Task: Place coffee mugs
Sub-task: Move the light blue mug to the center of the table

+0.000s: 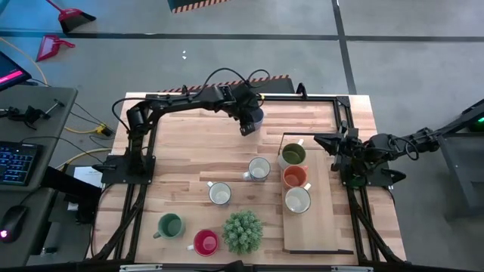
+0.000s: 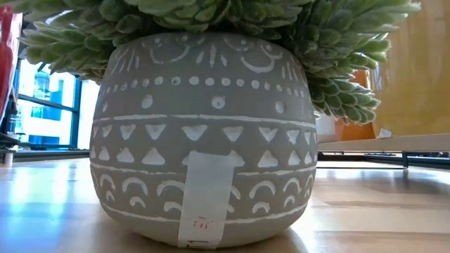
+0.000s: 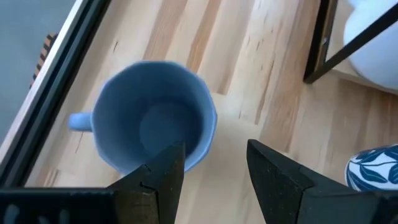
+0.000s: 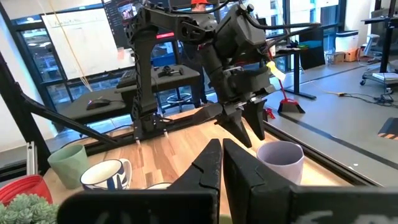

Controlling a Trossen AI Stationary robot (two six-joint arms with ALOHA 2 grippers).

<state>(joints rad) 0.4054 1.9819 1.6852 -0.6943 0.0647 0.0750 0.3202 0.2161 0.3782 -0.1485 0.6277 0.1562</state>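
Observation:
A blue-grey coffee mug (image 1: 258, 118) (image 3: 152, 118) stands upright on its base near the table's far edge, its handle (image 3: 78, 121) pointing left in the left wrist view. My left gripper (image 1: 247, 129) (image 3: 216, 149) hovers open just above its rim, one finger over the inside and one outside the wall; no touch shows. In the right wrist view the same gripper (image 4: 247, 134) slants down beside the mug (image 4: 281, 160). My right gripper (image 1: 330, 142) (image 4: 221, 155) waits shut at the table's right side. Olive green (image 1: 293, 155), orange (image 1: 295, 177) and white (image 1: 297, 200) mugs stand on a wooden board (image 1: 321, 227).
Two white mugs (image 1: 259, 169) (image 1: 220, 194) stand mid-table, with a green mug (image 1: 170, 225) and a red mug (image 1: 206, 242) near the front edge. A spiky plant (image 1: 243, 231) in a patterned grey pot (image 2: 204, 140) stands beside them. A black frame rail (image 3: 56, 93) runs behind the blue-grey mug.

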